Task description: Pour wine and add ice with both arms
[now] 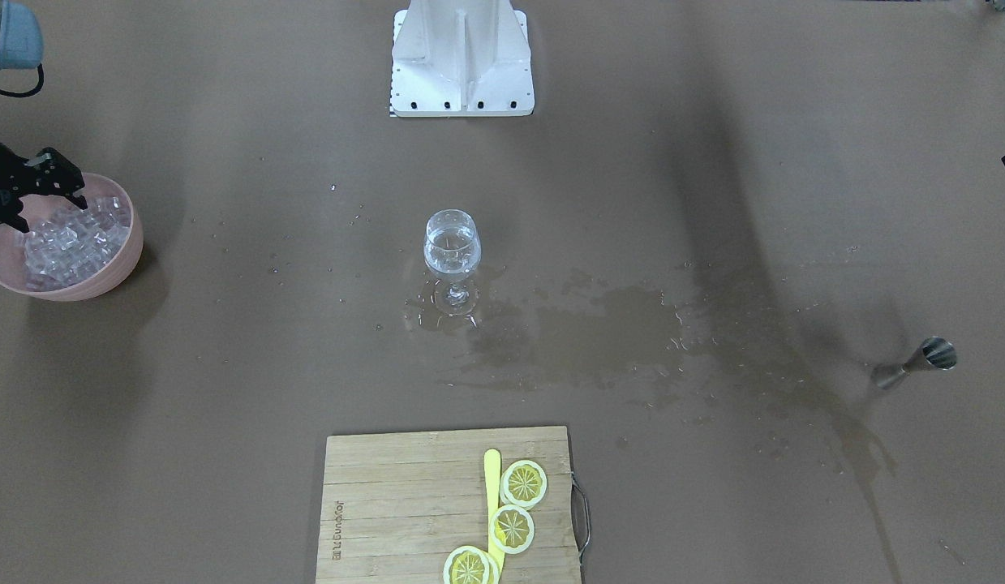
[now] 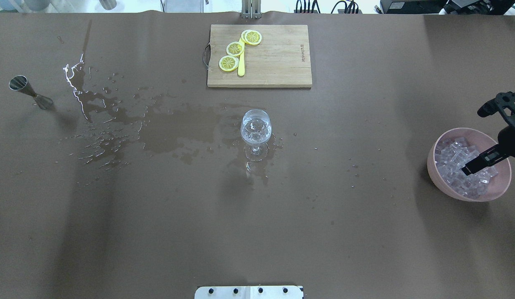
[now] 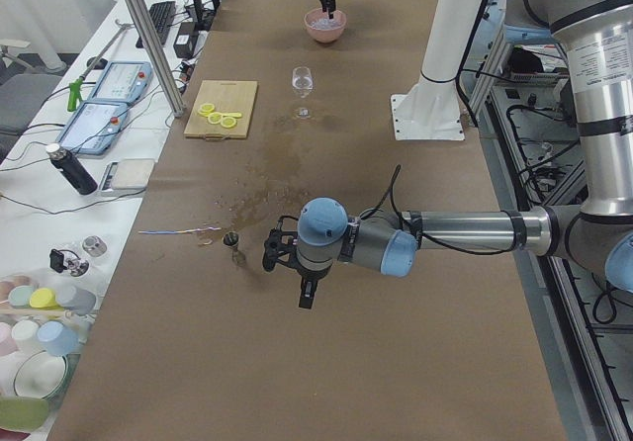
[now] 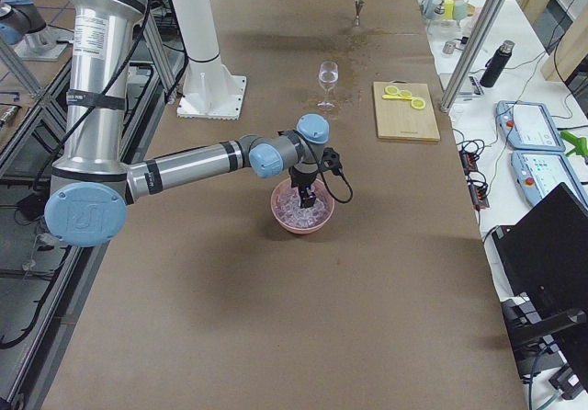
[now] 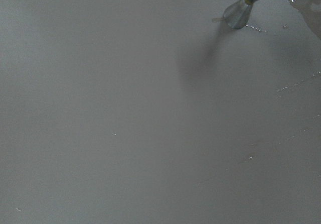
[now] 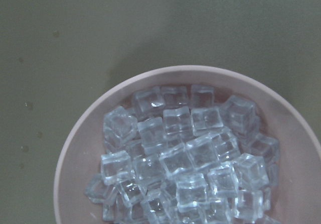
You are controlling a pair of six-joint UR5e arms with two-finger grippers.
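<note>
A wine glass (image 1: 451, 247) stands mid-table and holds clear, colourless wine; it also shows in the overhead view (image 2: 256, 128). A pink bowl (image 2: 432, 166) at the robot's right is full of small clear ice cubes (image 6: 185, 153). My right gripper (image 2: 473, 141) hovers just over the bowl with its fingers spread wide and empty; it also shows in the front view (image 1: 52, 212). My left gripper (image 3: 292, 278) shows clearly only in the exterior left view, well above the table next to a steel jigger (image 3: 232, 243). I cannot tell whether it is open or shut.
The steel jigger (image 2: 30, 93) stands at the robot's far left. A wide wet spill (image 2: 174, 128) spreads between it and the glass. A wooden cutting board (image 2: 278, 58) with lemon slices (image 2: 235, 48) lies at the far edge. A white stand base (image 1: 461, 65) sits at the robot's side.
</note>
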